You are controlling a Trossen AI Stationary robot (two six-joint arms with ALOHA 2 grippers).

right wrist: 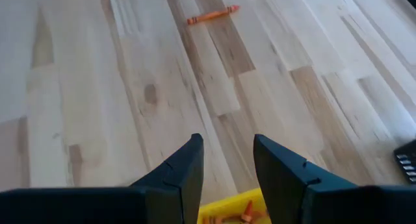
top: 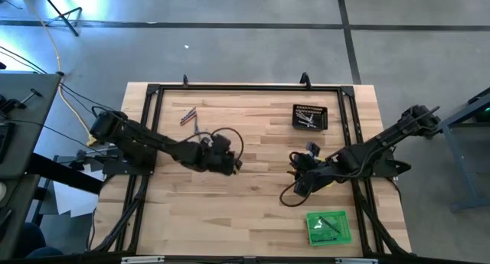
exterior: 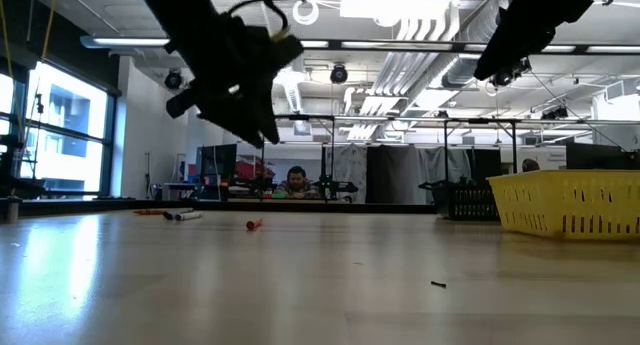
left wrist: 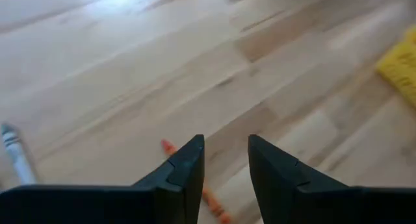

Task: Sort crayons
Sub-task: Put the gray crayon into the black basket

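Note:
My left gripper (top: 234, 165) hangs open over the table's middle. Between and below its fingers (left wrist: 226, 146) an orange-red crayon (left wrist: 170, 148) lies flat on the wood, untouched, and a grey crayon (left wrist: 15, 151) lies off to one side. Other loose crayons (top: 187, 115) lie flat at the far left. My right gripper (top: 300, 181) is open above the yellow tray (right wrist: 231, 212), which holds orange crayons. Its fingers (right wrist: 227, 146) have nothing between them. In the right wrist view another orange crayon (right wrist: 213, 15) lies on the bare wood ahead.
A black tray (top: 310, 117) with crayons stands at the far right, and a green tray (top: 329, 226) with crayons at the near right. A black frame (top: 153, 92) borders the tabletop. In the low view a person (exterior: 296, 180) sits in the room beyond the table.

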